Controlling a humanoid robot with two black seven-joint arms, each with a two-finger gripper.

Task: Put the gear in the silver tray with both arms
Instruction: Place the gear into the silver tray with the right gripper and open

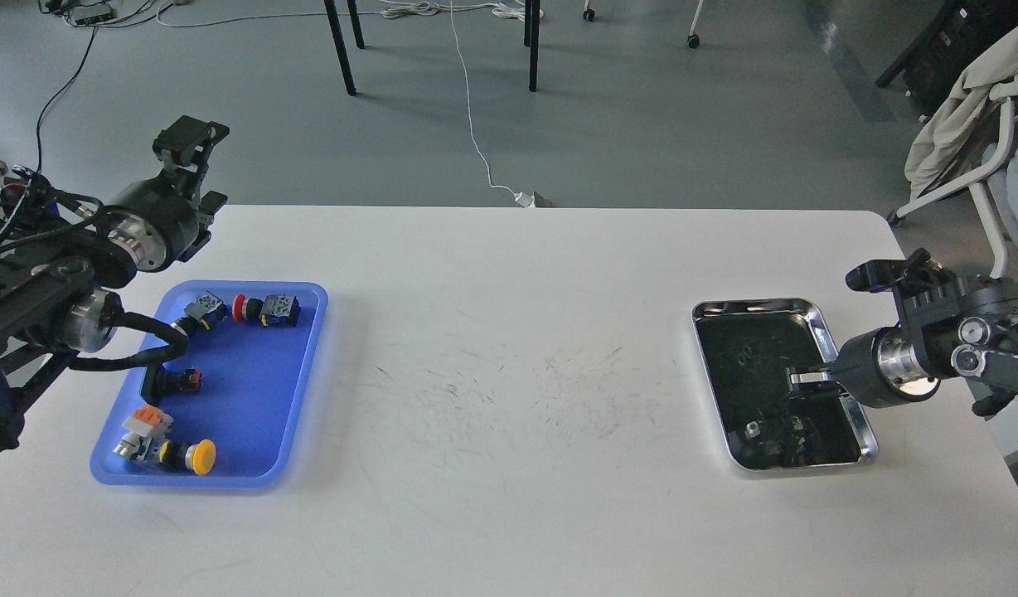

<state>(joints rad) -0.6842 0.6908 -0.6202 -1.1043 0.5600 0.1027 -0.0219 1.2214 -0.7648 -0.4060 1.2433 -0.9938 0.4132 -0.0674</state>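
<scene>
The silver tray [758, 306] lies on the white table at the right, with a dark reflective bottom. My right gripper [806, 381] comes in from the right edge and hangs low over the tray's middle; its fingers are small and dark, so I cannot tell whether they are open. Dark shapes near the tray's front [778, 435] may be reflections. My left gripper [201, 170] is raised past the table's far-left edge, open and empty. The gear lies in the blue tray [252, 390]: a yellow button [201, 454], a red button [240, 308] and several other switch parts.
The white table [509, 398] has scuff marks in its middle. A black cable from my left arm [157, 352] loops over the blue tray. Chair and table legs stand on the floor beyond the far edge.
</scene>
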